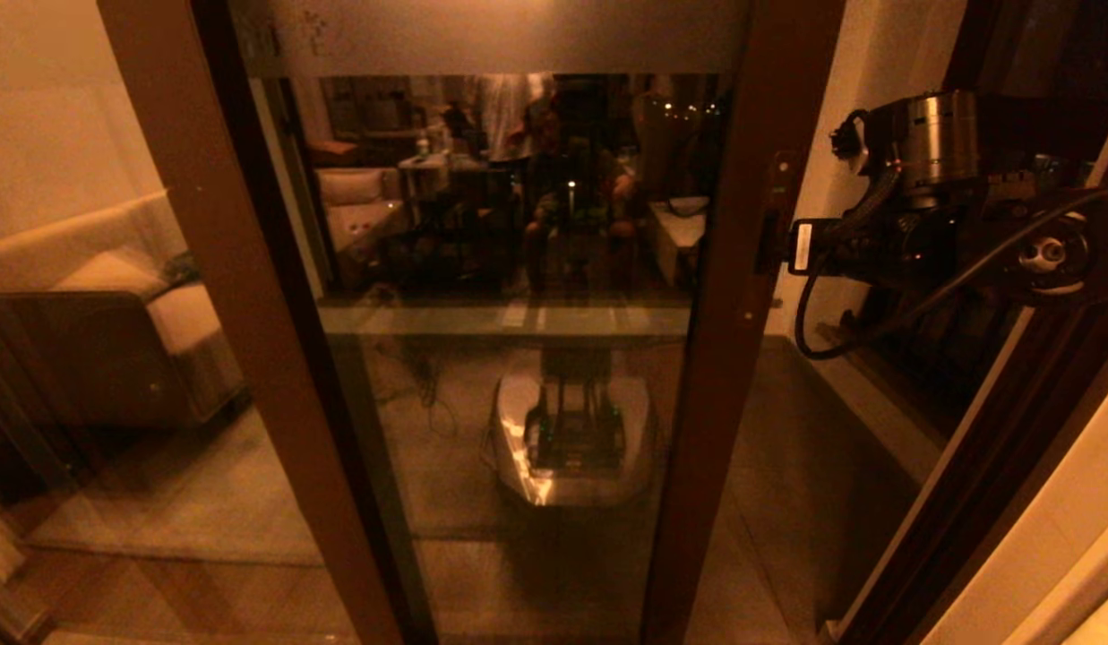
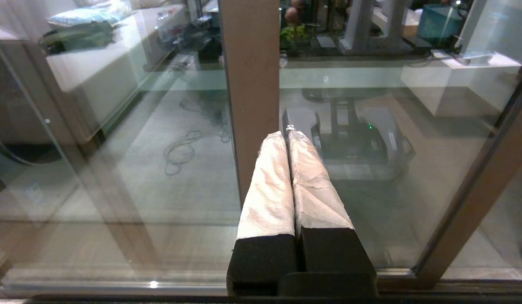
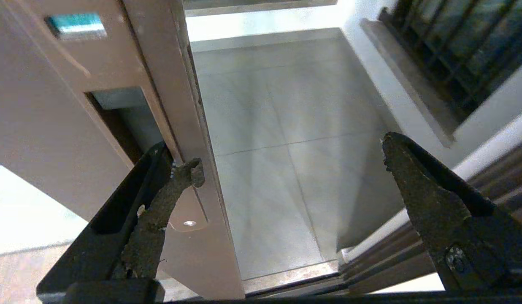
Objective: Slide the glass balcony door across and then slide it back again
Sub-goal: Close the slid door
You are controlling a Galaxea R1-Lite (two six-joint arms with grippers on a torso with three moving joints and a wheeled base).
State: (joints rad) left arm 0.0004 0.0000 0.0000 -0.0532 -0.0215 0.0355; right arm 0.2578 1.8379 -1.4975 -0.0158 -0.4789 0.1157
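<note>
The glass balcony door [image 1: 518, 376] fills the middle of the head view, brown-framed, with a frosted band [image 1: 491, 36] on top. Its right upright [image 1: 733, 358] carries the recessed handle plate [image 1: 777, 210]. My right arm [image 1: 930, 206] reaches to that plate from the right. In the right wrist view my right gripper [image 3: 290, 162] is open. One finger [image 3: 176, 185] is hooked into the handle recess [image 3: 121, 109] on the upright [image 3: 176, 76]; the other finger [image 3: 408, 181] hangs free over the balcony floor. My left gripper [image 2: 286, 135] is shut on nothing, low before a handle-less brown upright [image 2: 250, 76].
A gap stands between the door's right upright and the brown jamb [image 1: 957, 502], showing the tiled balcony floor [image 3: 277, 126] and the floor track [image 3: 286, 280]. A dark barred window [image 3: 455, 50] lies beyond. A sofa [image 1: 97, 305] stands at the left; the glass reflects my base [image 1: 571, 430].
</note>
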